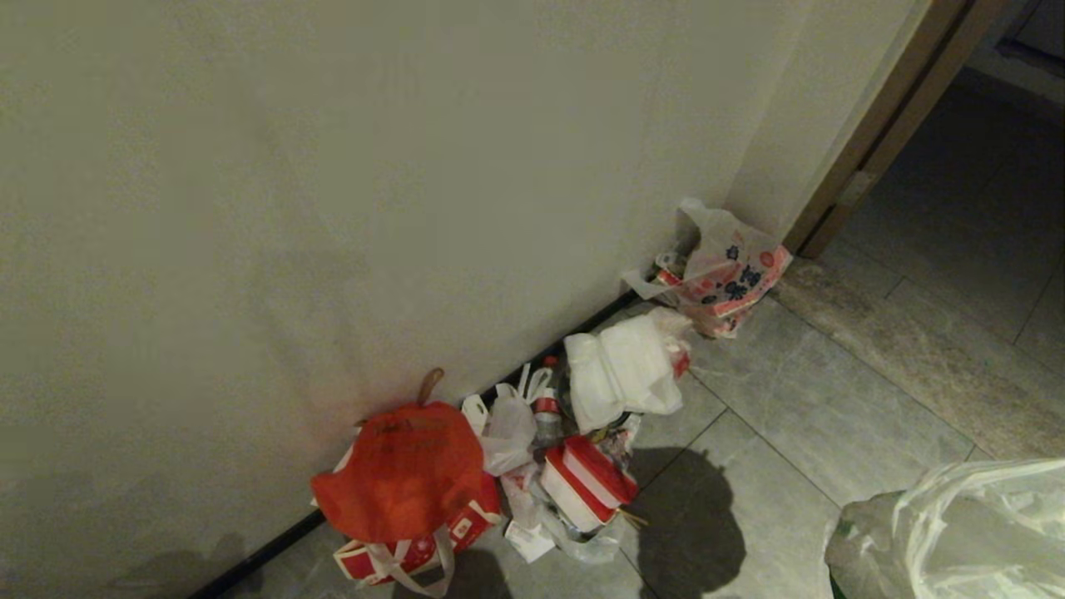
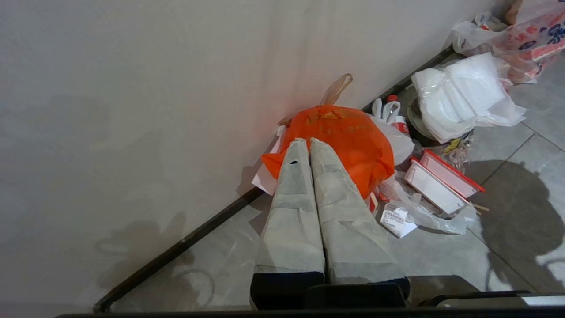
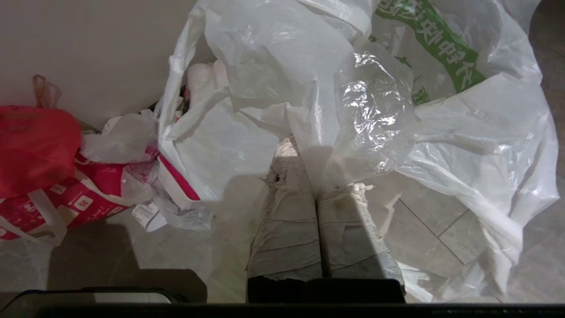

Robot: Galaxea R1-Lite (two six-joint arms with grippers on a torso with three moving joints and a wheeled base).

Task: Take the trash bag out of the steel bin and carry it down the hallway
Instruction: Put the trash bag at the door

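My right pincer point(image 3: 309, 176) is clamping together on the trash bag point(image 3: 353, 110), which is filling the upper frame of the right wrist view and showing at the lower right of the head view point(image 1: 957, 524). My left pincer point(image 2: 309, 143) is pressing together, empty, above an orange bag point(image 2: 348, 137) beside the wall point(image 1: 333, 166) on the hallway point(image 1: 790, 416) tiles.
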